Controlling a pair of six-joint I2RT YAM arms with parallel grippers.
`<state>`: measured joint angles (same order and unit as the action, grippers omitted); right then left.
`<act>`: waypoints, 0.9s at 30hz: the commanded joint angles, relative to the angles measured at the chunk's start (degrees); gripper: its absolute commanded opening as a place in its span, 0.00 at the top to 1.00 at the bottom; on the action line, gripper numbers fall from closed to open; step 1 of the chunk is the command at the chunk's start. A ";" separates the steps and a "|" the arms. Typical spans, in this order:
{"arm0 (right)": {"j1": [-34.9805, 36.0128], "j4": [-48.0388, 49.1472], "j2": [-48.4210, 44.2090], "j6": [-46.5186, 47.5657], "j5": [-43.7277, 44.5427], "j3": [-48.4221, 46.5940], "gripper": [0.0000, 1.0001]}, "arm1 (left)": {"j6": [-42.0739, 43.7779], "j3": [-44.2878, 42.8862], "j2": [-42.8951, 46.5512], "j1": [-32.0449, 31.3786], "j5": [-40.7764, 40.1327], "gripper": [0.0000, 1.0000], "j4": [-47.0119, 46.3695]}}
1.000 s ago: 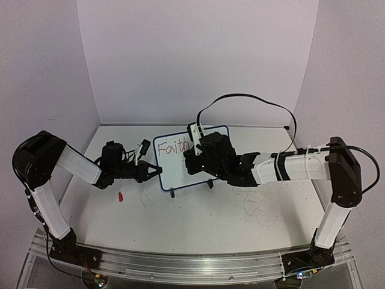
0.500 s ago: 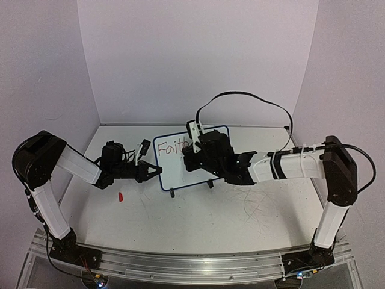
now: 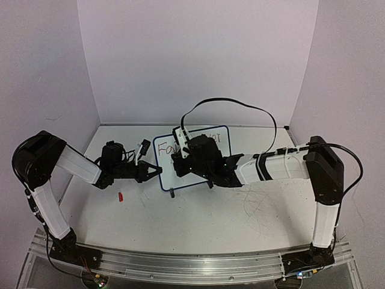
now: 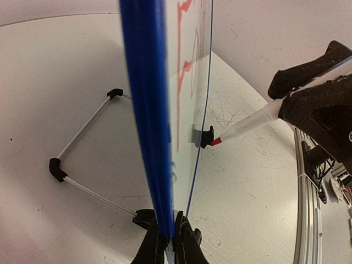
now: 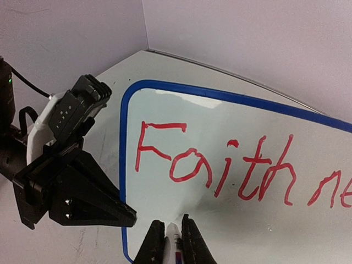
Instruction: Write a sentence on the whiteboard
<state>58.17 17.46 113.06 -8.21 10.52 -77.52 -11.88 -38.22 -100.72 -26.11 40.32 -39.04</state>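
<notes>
Whiteboard (image 5: 236, 121) standing mid desk (image 3: 198, 220), left gripper (image 4: 172, 234) jaws clamping its left edge. Right gripper (image 5: 174, 234) jaws pinching marker (image 4: 250, 122), tip hanging low near board's left. Sentence (image 5: 220, 176) showing "Faith ne…", rest cropped; second line likely remaining.

Red handwritten marker lettering (image 5: 220, 170) is found on the small white rectangular board with a thin blue frame (image 5: 122, 165). In the right wrist view "Faith" is read in full, followed on the same line by "ne", which is cut off at the right picture edge. From the top view "Fa" (image 3: 163, 146) is made out at the left of the board (image 3: 165, 171), and more red letters, ending about "ot", at the right beyond the gripper.
</notes>
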 commanded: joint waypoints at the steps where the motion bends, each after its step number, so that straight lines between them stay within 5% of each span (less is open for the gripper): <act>1: 0.13 4.15 -0.53 -0.40 3.88 -0.64 1.00 | 2.39 0.27 1.39 0.27 -5.69 1.00 1.65; 27: 0.16 3.94 2.03 -0.53 8.05 -2.81 1.00 | 2.47 0.08 1.06 0.18 -5.42 1.00 1.71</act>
<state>58.17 19.91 114.18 -8.60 17.15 -77.63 -11.87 -38.22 -100.53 -26.17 40.15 -38.97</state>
